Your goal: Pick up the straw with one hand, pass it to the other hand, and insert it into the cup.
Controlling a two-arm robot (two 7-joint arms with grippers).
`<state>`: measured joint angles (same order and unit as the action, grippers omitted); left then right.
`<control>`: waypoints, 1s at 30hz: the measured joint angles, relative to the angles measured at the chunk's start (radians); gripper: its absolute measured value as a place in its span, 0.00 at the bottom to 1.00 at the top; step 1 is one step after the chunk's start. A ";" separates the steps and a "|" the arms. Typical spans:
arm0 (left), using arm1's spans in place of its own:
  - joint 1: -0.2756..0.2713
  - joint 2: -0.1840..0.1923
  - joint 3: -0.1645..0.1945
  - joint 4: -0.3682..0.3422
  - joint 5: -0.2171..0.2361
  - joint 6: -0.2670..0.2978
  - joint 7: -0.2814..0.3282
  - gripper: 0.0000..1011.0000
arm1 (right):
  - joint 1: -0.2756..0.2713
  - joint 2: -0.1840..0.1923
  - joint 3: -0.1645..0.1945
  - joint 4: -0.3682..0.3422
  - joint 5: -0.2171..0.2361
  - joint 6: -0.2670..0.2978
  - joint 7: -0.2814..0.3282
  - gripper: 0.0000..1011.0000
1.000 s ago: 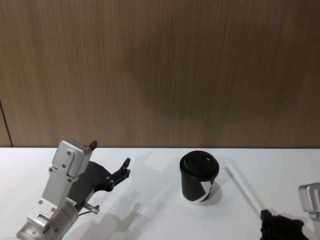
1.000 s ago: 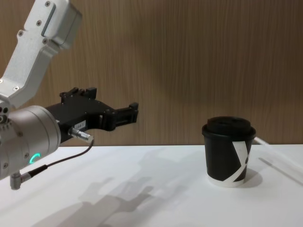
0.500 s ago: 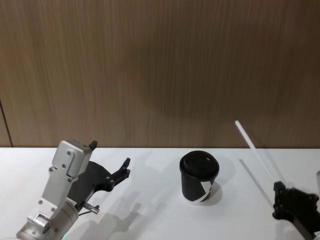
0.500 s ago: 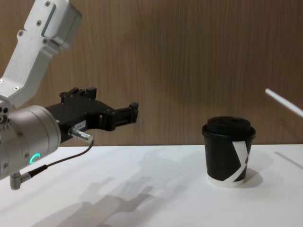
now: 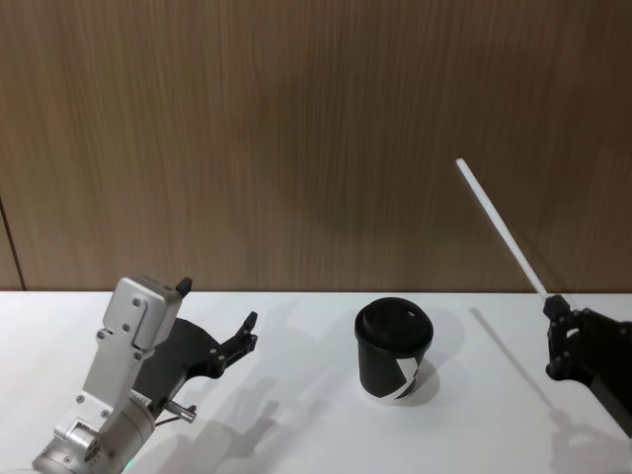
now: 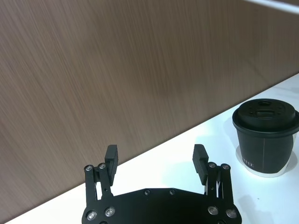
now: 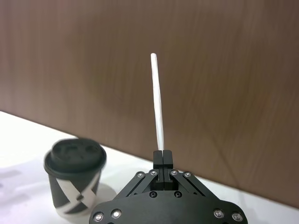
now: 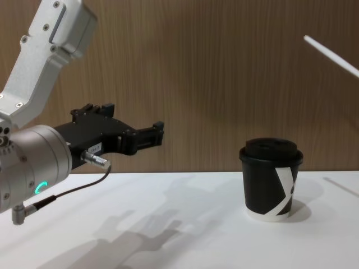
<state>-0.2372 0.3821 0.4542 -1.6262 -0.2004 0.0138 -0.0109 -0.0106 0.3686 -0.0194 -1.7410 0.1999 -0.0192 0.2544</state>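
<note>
Lifted the straw (image 5: 501, 227) higher above the worktop (image 5: 296, 415) within the last second. Was already raised a little on the right of the cup (image 5: 393, 351) a second ago, had risen partway half a second ago, and now stands higher again, slanting up and to the left against the wooden wall. Shows high at the right in the chest view (image 8: 331, 55), well above the cup (image 8: 270, 179).

Done with the right gripper (image 5: 555, 304), now above the worktop at the right edge of the scene, on the near side. Fingers (image 7: 160, 161) pressed together on the straw's (image 7: 158, 107) lower end, with nearly the whole length standing free beyond them.

No change with the left gripper (image 5: 217, 304): hovering over the left of the worktop, aimed toward the wall left of the cup, fingers (image 6: 111, 156) spread wide with nothing between them. No change with the cup either: upright mid-worktop, lid on, well apart from both grippers.

Means the pickup looks finished and the hand-over comes next. Calls for carrying the straw leftward, or bringing the left gripper across to meet it, and offering a free stretch of it between the spread fingers. Better to let go on the right only once the left has closed.

Worth some care: thin, light and pinched at the very end, so likely to wobble or pivot when touched. Gripping near the middle would probably leave enough below to steer into the lid (image 6: 265, 109) afterwards.
</note>
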 joint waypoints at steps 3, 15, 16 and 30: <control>0.000 0.000 0.000 0.000 0.000 0.000 0.000 0.99 | 0.010 0.006 0.000 0.003 0.015 -0.021 0.021 0.00; 0.000 0.000 0.000 0.000 0.000 0.000 0.000 0.99 | 0.063 0.032 -0.021 0.023 0.118 -0.102 0.165 0.00; 0.000 0.000 0.000 0.000 0.000 0.000 0.000 0.99 | 0.067 0.035 -0.024 0.025 0.131 -0.107 0.182 0.00; 0.000 0.000 0.000 0.000 0.000 0.000 0.000 0.99 | 0.122 0.051 -0.074 0.055 0.250 -0.139 0.337 0.00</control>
<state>-0.2372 0.3821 0.4542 -1.6262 -0.2004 0.0139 -0.0109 0.1119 0.4197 -0.0937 -1.6864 0.4500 -0.1582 0.5917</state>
